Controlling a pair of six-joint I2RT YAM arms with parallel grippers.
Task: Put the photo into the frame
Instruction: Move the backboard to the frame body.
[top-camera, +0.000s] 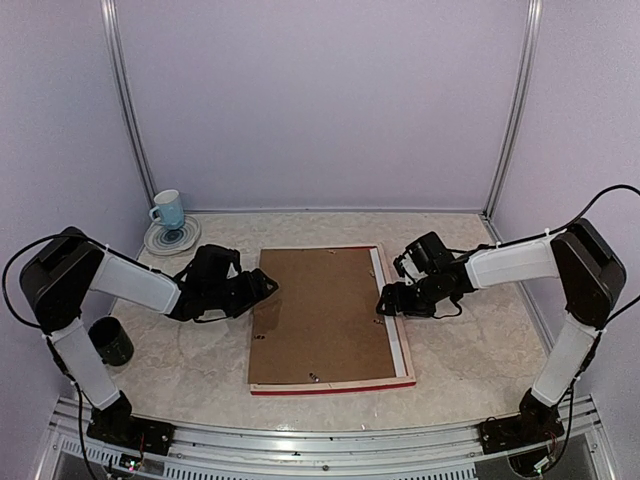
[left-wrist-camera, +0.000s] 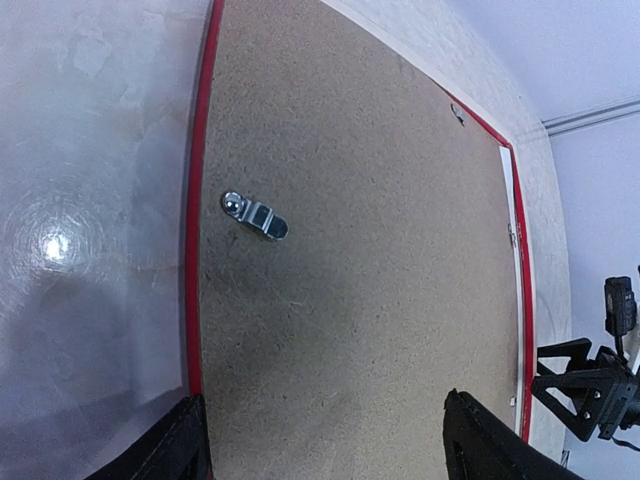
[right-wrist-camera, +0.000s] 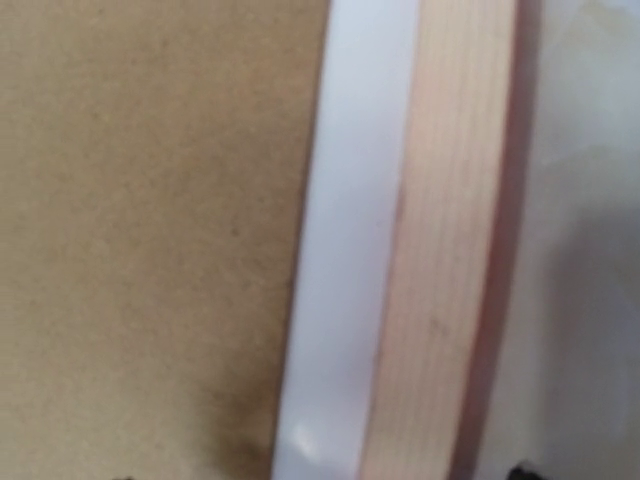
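Tabletop (top-camera: 470, 350), frame (top-camera: 330, 384) between end effectors (top-camera: 265, 286) (top-camera: 386, 301)

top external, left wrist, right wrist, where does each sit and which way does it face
Top external: above and behind the bases, looking down on the table; both arms, left gripper and right gripper show.
Left wrist: at the frame's left edge, looking across the backing board; own fingers at bottom.
Right wrist: close over the frame's right bar, facing down; hardly any of the arm shows.
Shared: all three see frame and backing board.
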